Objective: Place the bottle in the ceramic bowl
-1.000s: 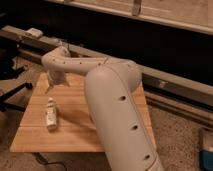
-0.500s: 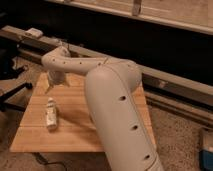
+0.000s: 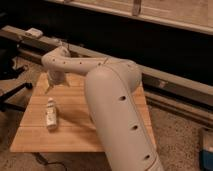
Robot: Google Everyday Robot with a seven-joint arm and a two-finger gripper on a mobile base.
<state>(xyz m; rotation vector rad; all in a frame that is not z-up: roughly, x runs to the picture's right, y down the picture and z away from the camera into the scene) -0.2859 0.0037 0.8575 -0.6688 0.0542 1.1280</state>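
The small white bottle stands upright on the left part of the wooden table, cap up. My gripper hangs at the end of the white arm over the table's far left corner. It is a short way beyond the bottle, apart from it, and holds nothing that I can see. The ceramic bowl is not in view; the thick arm covers the right half of the table.
A long metal rail runs behind the table from left to right. Dark chair or stand legs sit on the floor at the left. A blue object lies on the speckled floor at the far right.
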